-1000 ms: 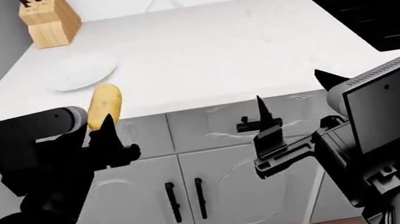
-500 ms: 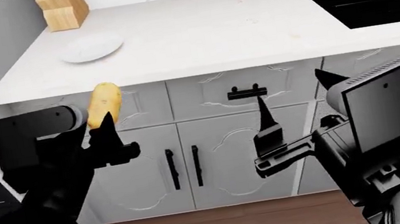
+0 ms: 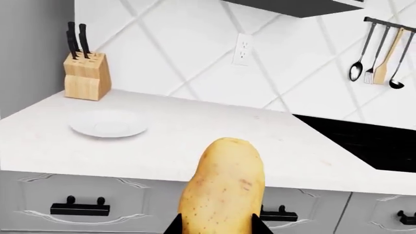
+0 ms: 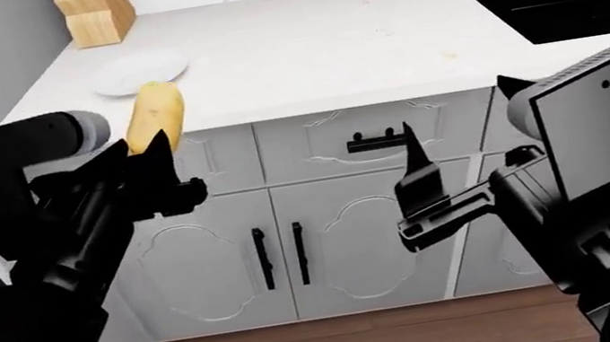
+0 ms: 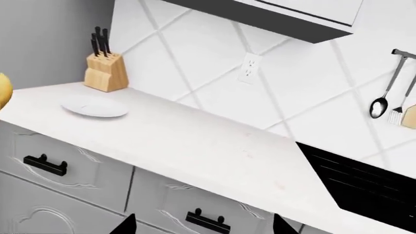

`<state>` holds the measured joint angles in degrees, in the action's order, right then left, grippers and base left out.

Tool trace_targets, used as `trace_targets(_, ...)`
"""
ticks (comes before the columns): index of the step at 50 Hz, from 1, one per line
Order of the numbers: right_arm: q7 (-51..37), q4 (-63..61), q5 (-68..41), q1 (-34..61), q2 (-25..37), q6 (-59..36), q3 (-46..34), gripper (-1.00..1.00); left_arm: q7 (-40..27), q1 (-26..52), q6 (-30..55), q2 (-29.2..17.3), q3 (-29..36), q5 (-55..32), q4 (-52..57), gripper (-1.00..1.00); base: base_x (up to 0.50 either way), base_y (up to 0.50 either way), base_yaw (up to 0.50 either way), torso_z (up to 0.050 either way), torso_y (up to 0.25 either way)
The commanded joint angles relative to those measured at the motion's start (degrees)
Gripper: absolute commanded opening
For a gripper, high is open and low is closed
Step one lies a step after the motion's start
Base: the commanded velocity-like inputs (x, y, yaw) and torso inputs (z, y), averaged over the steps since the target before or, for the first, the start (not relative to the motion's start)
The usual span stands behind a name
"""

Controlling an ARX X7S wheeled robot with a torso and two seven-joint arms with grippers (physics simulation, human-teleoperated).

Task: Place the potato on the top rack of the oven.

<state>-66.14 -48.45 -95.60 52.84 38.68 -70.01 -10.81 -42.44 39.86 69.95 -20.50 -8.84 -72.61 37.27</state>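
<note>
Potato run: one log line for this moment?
left tool: shut on potato | right tool: open, empty | potato: upright, off counter | oven: partly in view, left edge

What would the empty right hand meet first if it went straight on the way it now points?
Probably the front edge of the white stone countertop, or the grey panelled drawer front just beneath it. The right hand is open with nothing between it and them; depth is unclear.

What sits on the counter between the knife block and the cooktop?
Only a white plate near the knife block; the counter toward the cooktop is bare, in the left wrist view.
</note>
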Motion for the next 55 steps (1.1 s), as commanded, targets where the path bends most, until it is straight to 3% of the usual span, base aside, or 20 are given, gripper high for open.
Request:
trace_targets(1,-6.82,1.49,-7.99,6.17,1.79,-0.21,-2.95,1.00,-1.11,3.63,0.01,-0.62,-0.96,-3.19,-1.16,-1.00,0.00,0.00,0.00,0.000,0.000)
trace_targets(15,-9.98,1.73,-10.46,7.82,3.46,-0.01,-5.03,1.00,-0.94,4.08,-0.80,-0.95,-0.29,-2.99,-1.08,-1.00,0.00,0.00,0.00,0.000,0.000)
trace_targets(55,-13.02,0.84,-13.11,9.95,5.48,1.79,-7.83,1.00,-0.46,2.73,-2.87,-2.09,0.96,-1.98,-1.89,-1.00,0.00,0.50,0.00,0.000,0.000)
